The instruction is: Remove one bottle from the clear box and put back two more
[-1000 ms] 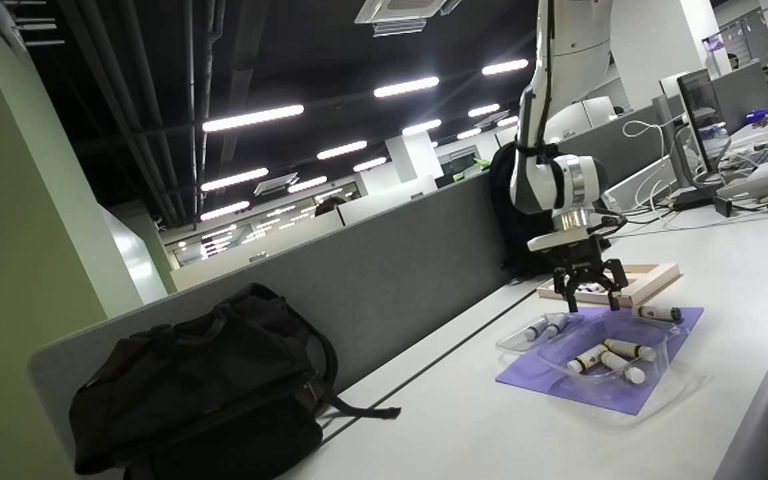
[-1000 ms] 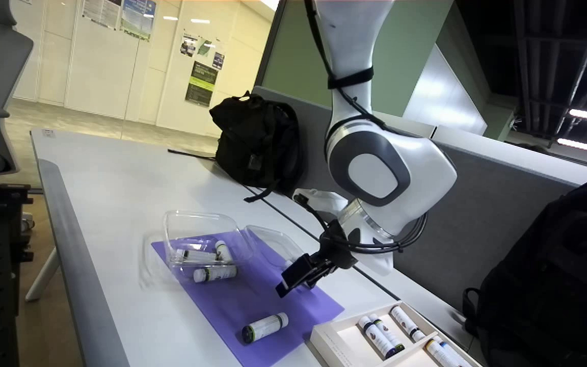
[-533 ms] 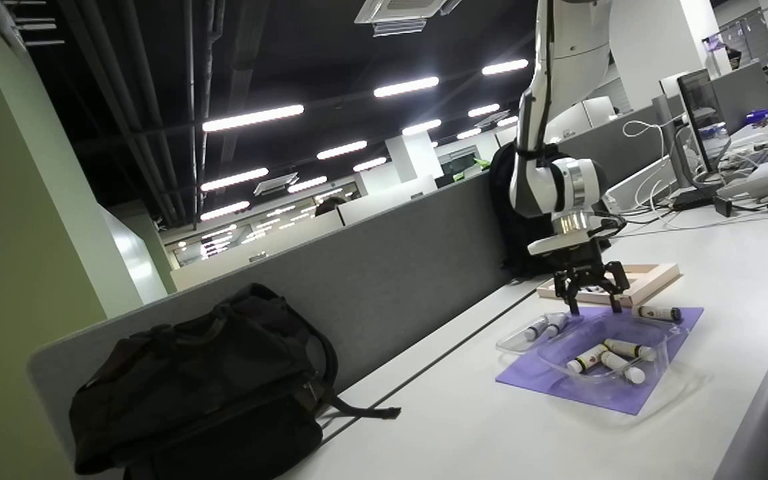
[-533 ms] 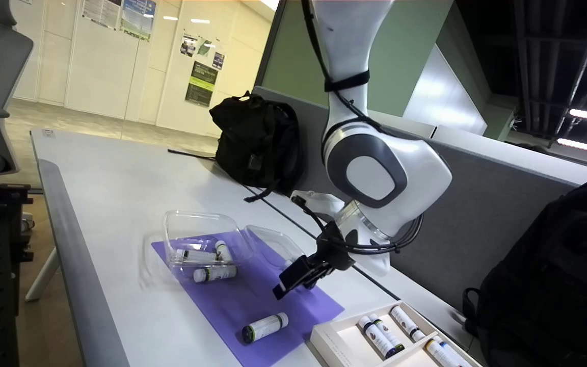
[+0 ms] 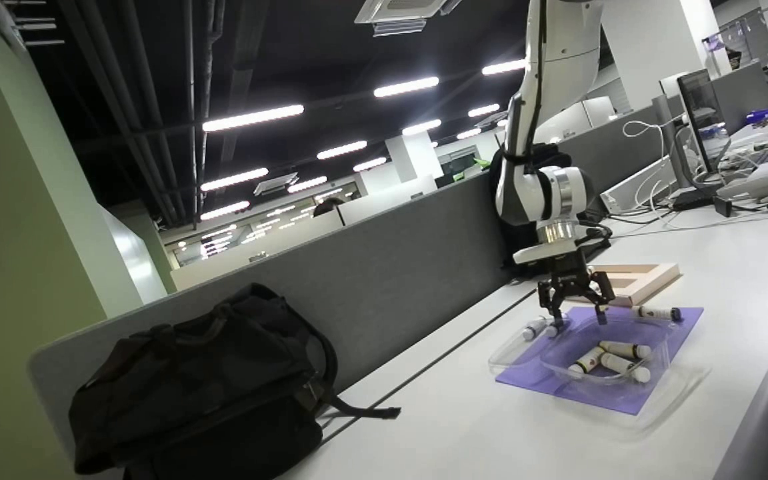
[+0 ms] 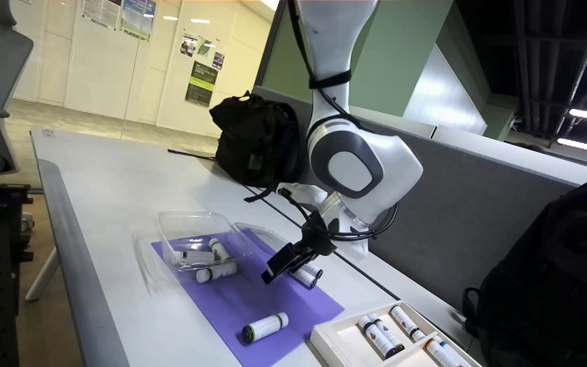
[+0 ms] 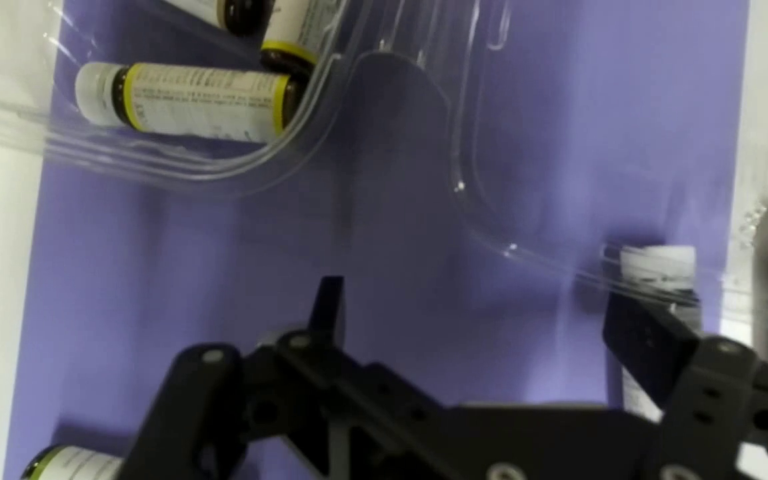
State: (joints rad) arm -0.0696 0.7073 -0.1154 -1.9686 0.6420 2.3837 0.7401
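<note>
The clear box stands on the purple mat, its lid folded out beside it. Three bottles lie in it, one plain in the wrist view. One loose bottle lies on the mat's near end. Two more bottles lie by the lid; in the wrist view the lid's edge crosses a white cap. My gripper is open and empty above the mat, between the box and the wooden tray. Its right finger hides part of one of the two bottles in the wrist view.
A light wooden tray with several bottles stands at the mat's end. A grey partition runs along the back. A black backpack leans there, and another black bag stands behind the tray.
My gripper has moved toward the lid and the two bottles, still open. The clear box and its lid have shifted slightly, and the bottles in the box have rolled a little.
</note>
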